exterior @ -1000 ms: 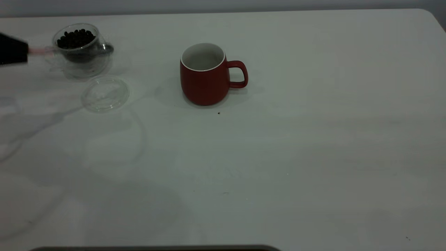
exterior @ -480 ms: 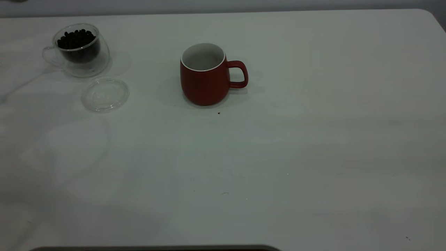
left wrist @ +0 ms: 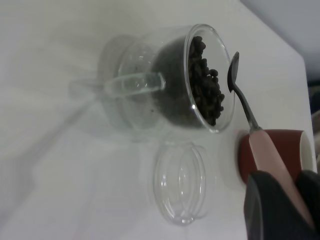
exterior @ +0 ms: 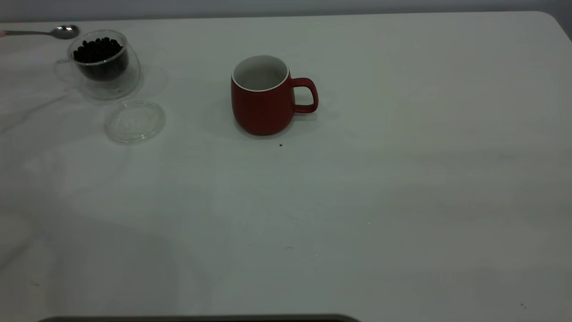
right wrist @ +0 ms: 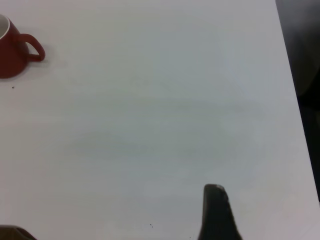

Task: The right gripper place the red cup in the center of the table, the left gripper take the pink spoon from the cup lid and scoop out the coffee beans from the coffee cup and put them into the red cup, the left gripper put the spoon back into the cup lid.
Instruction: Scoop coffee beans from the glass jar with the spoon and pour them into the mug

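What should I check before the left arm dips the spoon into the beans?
1. Spoon grip: ok. The left gripper is shut on the pink spoon by its handle.
2. Spoon bowl: ok, appears empty, poised beside the coffee cup rim.
3. Coffee beans present: ok, heaped in the coffee cup.
4. Red cup ready: ok, upright mid-table, interior appears empty.
5. Cup lid free for spoon return: ok, lying flat beside the coffee cup.
6. Right gripper out of the way: ok, far from the red cup; finger state cannot tell.
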Robot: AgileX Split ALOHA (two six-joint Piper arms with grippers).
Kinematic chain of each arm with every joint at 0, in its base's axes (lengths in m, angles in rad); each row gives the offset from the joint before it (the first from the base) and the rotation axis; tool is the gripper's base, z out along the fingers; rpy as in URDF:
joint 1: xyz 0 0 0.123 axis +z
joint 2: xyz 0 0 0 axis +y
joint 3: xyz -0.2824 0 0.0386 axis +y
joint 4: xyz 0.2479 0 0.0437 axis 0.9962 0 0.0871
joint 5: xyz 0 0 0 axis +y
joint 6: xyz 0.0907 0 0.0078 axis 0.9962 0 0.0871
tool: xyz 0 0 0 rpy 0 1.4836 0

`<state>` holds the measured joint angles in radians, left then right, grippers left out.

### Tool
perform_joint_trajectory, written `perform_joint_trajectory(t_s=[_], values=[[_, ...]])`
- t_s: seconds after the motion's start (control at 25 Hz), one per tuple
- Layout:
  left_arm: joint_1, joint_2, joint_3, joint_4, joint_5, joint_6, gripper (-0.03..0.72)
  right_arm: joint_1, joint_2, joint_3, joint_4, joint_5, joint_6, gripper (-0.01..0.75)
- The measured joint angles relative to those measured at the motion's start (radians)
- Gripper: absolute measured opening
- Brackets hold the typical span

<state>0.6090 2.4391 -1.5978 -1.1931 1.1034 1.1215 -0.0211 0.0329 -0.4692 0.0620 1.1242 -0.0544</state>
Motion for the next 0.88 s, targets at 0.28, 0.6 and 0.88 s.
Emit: perform_joint_trajectory(t_s=[0.28,0.6,0.88], values=[[-0.073,0.070,-0.068,0.003,-0.072,0.000,0.130,0.000,0.000,0.000,0.000,0.000,0.000,0.531],[-0.074,0.098,-0.076,0.000,-0.079,-0.010,0.130,0.000,0.000,0.000,0.000,0.000,0.000,0.531],[-0.074,0.134,-0.076,-0.004,-0.028,-0.105,0.129,0.000,0.000,0.000,0.000,0.001,0.000,0.531]])
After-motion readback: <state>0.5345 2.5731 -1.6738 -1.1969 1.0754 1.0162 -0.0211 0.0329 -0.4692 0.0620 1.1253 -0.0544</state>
